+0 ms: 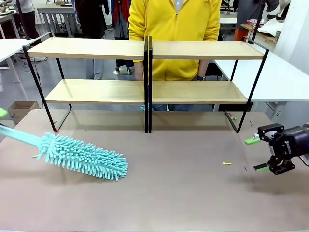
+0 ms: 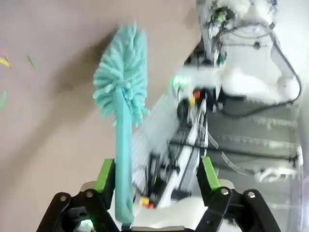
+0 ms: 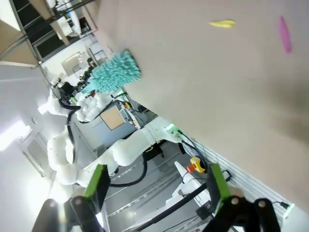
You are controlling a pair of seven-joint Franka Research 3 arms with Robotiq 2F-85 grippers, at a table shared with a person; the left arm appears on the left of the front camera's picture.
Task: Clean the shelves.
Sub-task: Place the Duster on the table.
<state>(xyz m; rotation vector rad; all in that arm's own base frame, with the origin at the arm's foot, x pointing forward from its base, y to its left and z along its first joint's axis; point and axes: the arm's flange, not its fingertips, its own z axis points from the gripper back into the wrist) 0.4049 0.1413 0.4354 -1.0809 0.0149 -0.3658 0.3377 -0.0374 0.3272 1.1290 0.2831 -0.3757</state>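
The shelves (image 1: 96, 48) stand along the far half of the table: two joined two-tier racks of light wooden boards on black frames. A teal fluffy duster (image 1: 84, 157) slants down over the table at front left, its handle running off the picture's left edge. In the left wrist view my left gripper (image 2: 155, 181) is open, and the duster's handle (image 2: 123, 159) lies against one pad while its head (image 2: 123, 72) rests on the table. My right gripper (image 1: 257, 154) hovers open and empty low over the table at the right. The right wrist view shows that gripper (image 3: 155, 186) open, with the duster (image 3: 113, 72) far off.
A person in a yellow top (image 1: 174, 19) stands right behind the shelves. Small coloured scraps lie on the brown tabletop, among them a yellow one (image 1: 227, 164) near my right gripper. White tables (image 1: 285, 77) flank the shelves, and a cardboard box (image 1: 21, 108) sits on the floor at left.
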